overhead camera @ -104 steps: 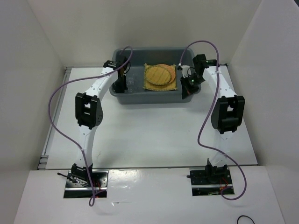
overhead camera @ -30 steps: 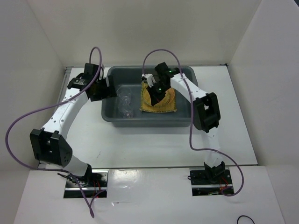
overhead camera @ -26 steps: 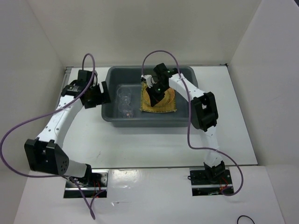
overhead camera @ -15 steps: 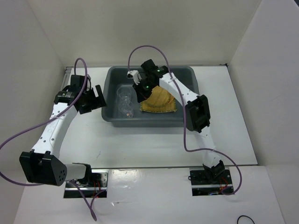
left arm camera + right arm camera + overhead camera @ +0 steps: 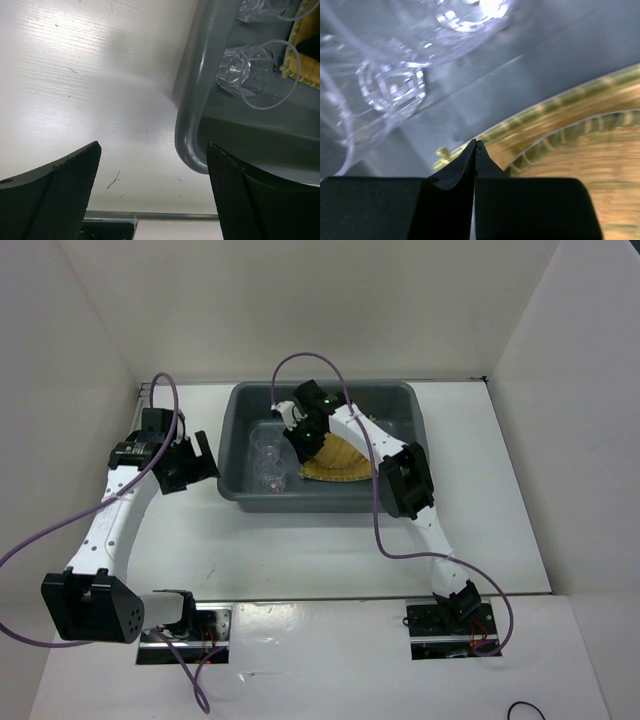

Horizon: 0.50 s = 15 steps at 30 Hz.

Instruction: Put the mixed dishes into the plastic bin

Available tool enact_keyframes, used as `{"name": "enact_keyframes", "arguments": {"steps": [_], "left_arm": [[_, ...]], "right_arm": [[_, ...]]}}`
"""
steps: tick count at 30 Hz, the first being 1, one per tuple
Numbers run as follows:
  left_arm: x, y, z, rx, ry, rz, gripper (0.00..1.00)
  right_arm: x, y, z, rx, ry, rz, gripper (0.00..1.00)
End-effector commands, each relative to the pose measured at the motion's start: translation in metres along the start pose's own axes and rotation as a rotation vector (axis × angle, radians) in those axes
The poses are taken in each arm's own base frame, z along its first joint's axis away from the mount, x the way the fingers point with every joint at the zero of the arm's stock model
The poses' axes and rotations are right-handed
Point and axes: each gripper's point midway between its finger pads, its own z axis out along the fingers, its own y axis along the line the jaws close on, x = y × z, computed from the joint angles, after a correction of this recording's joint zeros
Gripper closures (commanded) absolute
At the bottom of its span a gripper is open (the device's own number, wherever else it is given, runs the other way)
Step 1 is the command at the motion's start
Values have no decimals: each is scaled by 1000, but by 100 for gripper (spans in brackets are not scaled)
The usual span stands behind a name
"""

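Note:
The dark grey plastic bin (image 5: 322,502) stands at the back middle of the table. Inside it lie two clear glass cups (image 5: 267,462) on the left and a square yellow woven mat (image 5: 340,472) with a round woven disc (image 5: 592,167) on top. My right gripper (image 5: 300,443) is shut with nothing in it, low inside the bin over the mat's left corner (image 5: 530,131), with the cups (image 5: 395,85) just beyond. My left gripper (image 5: 198,464) stands open and empty outside the bin's left wall; the bin's corner (image 5: 192,145) sits by its right finger (image 5: 250,200), and a cup (image 5: 250,75) shows inside.
White walls close in the table on the left, back and right. A metal rail (image 5: 146,400) runs along the table's left edge near my left arm. Purple cables (image 5: 300,365) loop off both arms, one over the bin.
My left gripper has drawn back leftward, away from the bin's wall. My right gripper has moved left across the bin, from its right wall towards the cups.

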Motion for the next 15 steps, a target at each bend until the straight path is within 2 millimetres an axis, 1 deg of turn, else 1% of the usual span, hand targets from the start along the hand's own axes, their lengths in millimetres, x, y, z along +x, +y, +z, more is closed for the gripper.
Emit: {"name": "enact_keyframes", "arguments": {"steps": [1, 4, 6, 7, 8, 9, 11, 14, 15], "left_arm": [[3, 3, -2, 14, -3, 7, 8], [3, 1, -2, 24, 1, 7, 8], [4, 1, 0, 21, 10, 7, 8], [4, 1, 0, 21, 10, 7, 8], [4, 1, 0, 21, 10, 7, 8], [2, 0, 1, 24, 1, 7, 8], [6, 0, 2, 29, 13, 7, 8], [6, 1, 5, 26, 22, 6, 8], [6, 1, 5, 26, 22, 6, 8]], "right_arm": [[-35, -28, -14, 154, -102, -12, 100], [-35, -37, -16, 204, -100, -12, 100], [-27, -43, -14, 215, -81, 2, 100], [-28, -46, -15, 229, -86, 0, 100], [-23, -51, -14, 231, -77, 11, 100], [-23, -49, -17, 231, -78, 20, 100], [-21, -55, -16, 261, -71, 22, 100], [-20, -62, -20, 308, -66, 23, 100], [-14, -69, -21, 320, -55, 35, 100]]}}
